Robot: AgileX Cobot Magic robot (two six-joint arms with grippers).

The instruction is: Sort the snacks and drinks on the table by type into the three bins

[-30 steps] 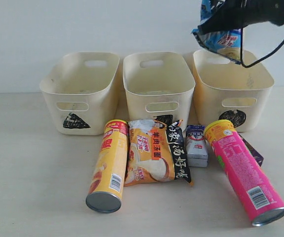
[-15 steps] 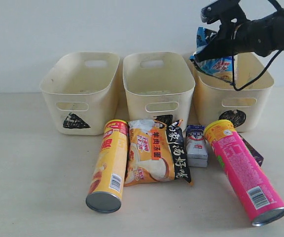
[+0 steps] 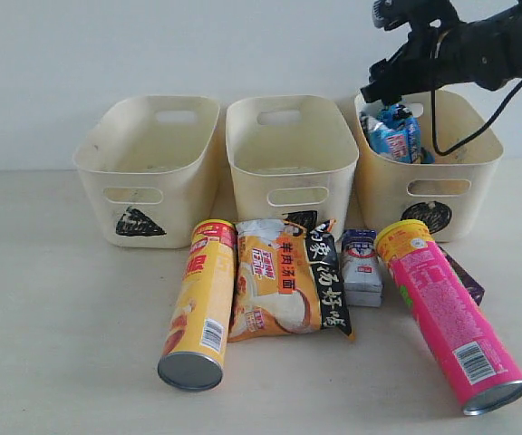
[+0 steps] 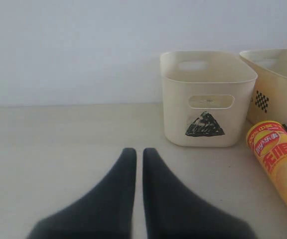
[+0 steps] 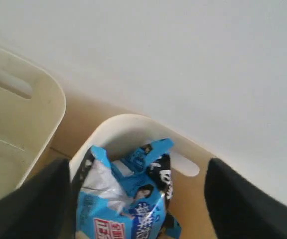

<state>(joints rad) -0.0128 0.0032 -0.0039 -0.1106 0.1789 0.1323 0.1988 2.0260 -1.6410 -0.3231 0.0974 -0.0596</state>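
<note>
Right claw: jaws wide apart, holding nothing; it hangs over the far left corner of the right bin.
Blue packet: in the right bin (the one marked with a circle), standing on end at the bin's left side, its top above the rim. It is straight below the right claw, and in the wrist view its crumpled top shows between the two fingers, gripped by neither.
Left claw: jaws shut, holding nothing, high over the table, nearer than the left bin.
Middle bin: no snack visible inside.
Near the bins, left to right: yellow can, orange packet, white-blue carton, pink can, with the purple carton partly hidden behind the pink can.
</note>
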